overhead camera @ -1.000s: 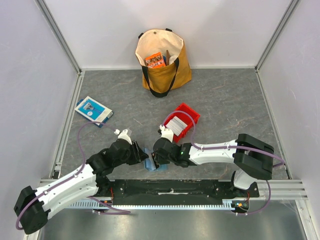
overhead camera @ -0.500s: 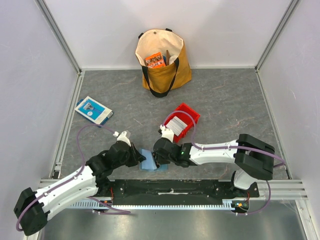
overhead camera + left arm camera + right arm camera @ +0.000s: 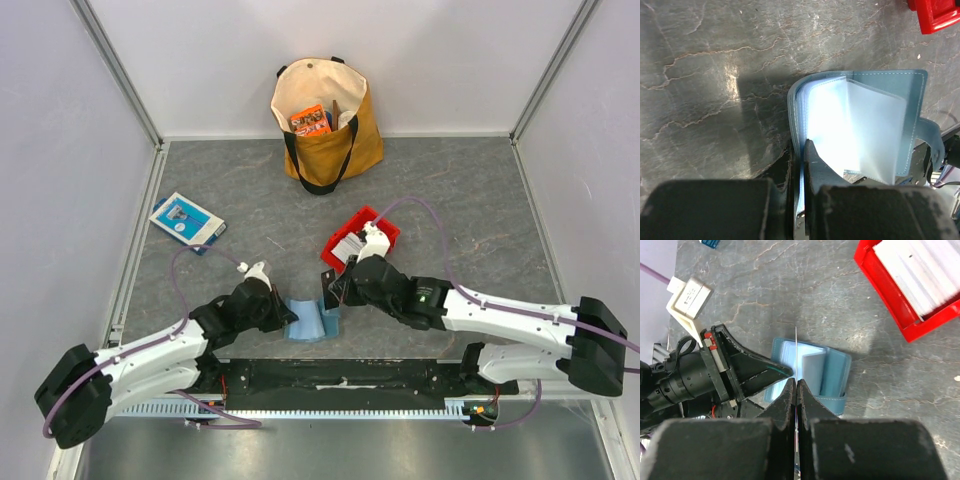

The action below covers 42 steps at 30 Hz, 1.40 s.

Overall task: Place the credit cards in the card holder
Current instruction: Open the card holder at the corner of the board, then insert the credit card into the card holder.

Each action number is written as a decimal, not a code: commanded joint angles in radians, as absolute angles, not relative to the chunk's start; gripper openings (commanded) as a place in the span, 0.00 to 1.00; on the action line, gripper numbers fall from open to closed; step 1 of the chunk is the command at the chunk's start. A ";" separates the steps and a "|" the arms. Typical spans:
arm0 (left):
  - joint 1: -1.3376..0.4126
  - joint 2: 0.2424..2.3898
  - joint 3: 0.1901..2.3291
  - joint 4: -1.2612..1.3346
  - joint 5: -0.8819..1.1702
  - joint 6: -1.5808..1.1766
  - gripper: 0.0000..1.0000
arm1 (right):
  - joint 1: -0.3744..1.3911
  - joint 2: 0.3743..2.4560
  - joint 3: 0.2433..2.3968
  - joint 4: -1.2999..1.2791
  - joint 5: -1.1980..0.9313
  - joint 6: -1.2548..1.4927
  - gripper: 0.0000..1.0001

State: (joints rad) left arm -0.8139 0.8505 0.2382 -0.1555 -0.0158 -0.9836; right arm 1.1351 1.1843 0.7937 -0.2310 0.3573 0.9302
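The teal card holder lies open near the table's front edge, its clear pocket pages fanned up. My left gripper is shut on the holder's left cover edge. My right gripper is shut on one thin credit card, seen edge-on, held upright just above the open holder. More credit cards lie stacked in the red bin, also seen in the right wrist view.
A tan tote bag with items inside stands at the back. A blue-and-white flat box lies at the left. The red bin sits just behind the holder. Walls close in both sides.
My right gripper has lifted off the holder and moved back-right, now holding a card on edge. My left gripper has closed on the cover, and the holder lies open.
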 commanded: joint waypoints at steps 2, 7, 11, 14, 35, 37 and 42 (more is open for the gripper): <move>-0.818 0.917 0.255 -0.095 -0.005 -0.994 0.03 | 1.141 1.241 0.758 -0.112 0.246 0.914 0.00; -0.818 0.914 0.273 -0.090 -0.005 -0.992 0.03 | 1.175 1.308 0.804 -0.112 0.244 0.891 0.00; -0.819 0.911 0.278 -0.092 0.021 -0.994 0.03 | 1.199 1.351 0.831 -0.104 0.236 0.884 0.00; -0.818 0.907 0.282 -0.100 0.026 -0.994 0.03 | 1.215 1.383 0.856 -0.112 0.242 0.864 0.00; -0.816 0.845 0.279 -0.213 -0.046 -0.965 0.54 | 1.207 1.488 0.768 -0.092 0.272 0.916 0.00; -0.819 0.821 0.279 -0.233 -0.060 -0.974 0.53 | 1.209 1.503 0.776 -0.097 0.265 0.916 0.00; -0.818 0.767 0.267 -0.264 -0.086 -0.988 0.26 | 1.209 1.516 0.781 -0.109 0.273 0.930 0.00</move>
State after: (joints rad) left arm -0.8150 0.8028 0.2569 -0.2298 -0.0376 -0.9813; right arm 1.2087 1.5005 0.7509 -0.1173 0.2638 0.9123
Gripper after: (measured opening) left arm 0.375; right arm 0.007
